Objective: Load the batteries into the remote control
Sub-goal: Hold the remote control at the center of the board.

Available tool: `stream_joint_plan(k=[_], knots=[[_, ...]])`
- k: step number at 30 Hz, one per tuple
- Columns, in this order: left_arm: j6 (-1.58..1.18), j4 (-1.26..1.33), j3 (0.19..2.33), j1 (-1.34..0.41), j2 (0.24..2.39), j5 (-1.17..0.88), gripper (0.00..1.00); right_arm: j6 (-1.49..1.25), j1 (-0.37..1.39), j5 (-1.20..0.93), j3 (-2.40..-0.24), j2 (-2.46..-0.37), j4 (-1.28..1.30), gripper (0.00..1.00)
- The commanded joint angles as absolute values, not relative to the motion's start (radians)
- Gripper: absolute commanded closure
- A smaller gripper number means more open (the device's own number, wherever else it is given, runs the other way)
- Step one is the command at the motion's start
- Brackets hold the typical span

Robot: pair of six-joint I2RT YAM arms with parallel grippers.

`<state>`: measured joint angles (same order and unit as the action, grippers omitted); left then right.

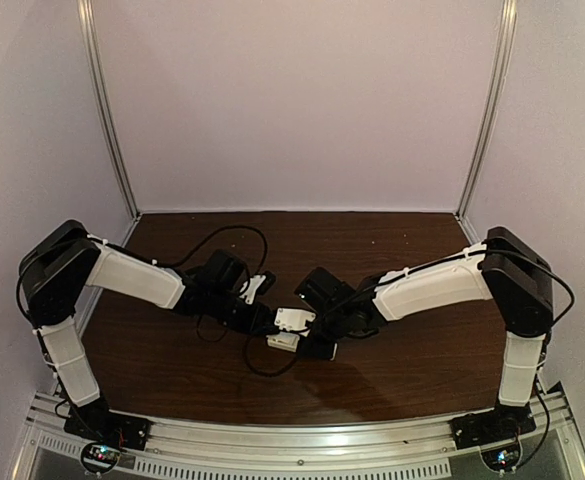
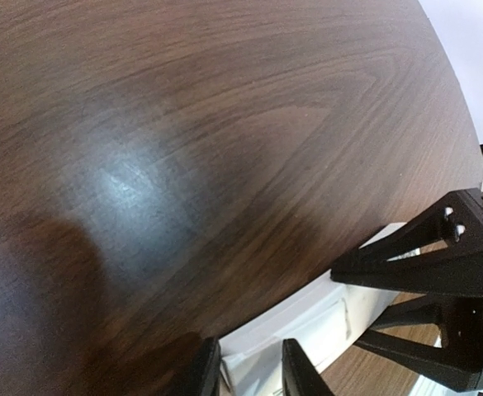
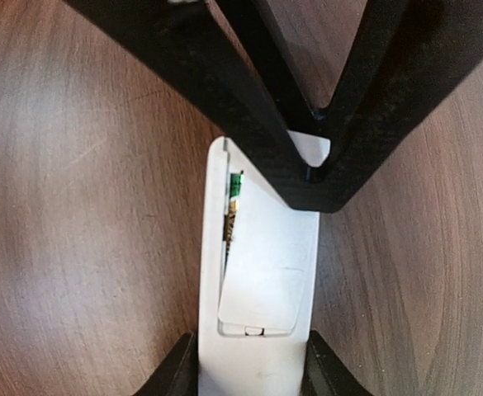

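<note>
Dark wood table [image 1: 392,370] w/ glare patch (left-wrist view); alu rail [image 1: 302,440] at near edge.

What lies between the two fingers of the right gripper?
One end of the remote control, back up, its cover plate askew, sits between the fingers of the right gripper. The right wrist view shows it.

- Top view: dim, purple cast, soft detail; table [image 1: 422,370] reads dark, front rail [image 1: 302,440] catches glare.
- Left wrist: broad pale sheen on the wood from light above, heavy shadow lower left, strong barrel bend at edges.
- Right wrist: brightest; remote control [image 3: 266,247] sharp, close foreground blurred, grain bowed outward.
</note>
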<state>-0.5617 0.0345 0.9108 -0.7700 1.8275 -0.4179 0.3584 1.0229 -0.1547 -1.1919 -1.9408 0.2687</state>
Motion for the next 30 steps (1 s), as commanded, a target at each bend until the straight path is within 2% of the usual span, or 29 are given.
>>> stream_joint_plan(k=[1,6,17,30], knots=[[-0.541,0.020,0.932,-0.778,1.842,-0.399,0.74,0.347,1.020,-0.156,-1.224,-1.973,0.303,0.60],[-0.541,0.005,0.932,-0.785,1.840,-0.386,0.74,0.328,1.020,-0.142,-1.240,-1.979,0.313,0.64],[-0.552,-0.046,0.933,-0.795,1.825,-0.360,0.75,0.272,1.022,-0.121,-1.253,-1.999,0.312,0.83],[-0.554,-0.079,0.935,-0.820,1.820,-0.348,0.82,0.236,1.026,-0.097,-1.268,-2.014,0.304,0.88]])
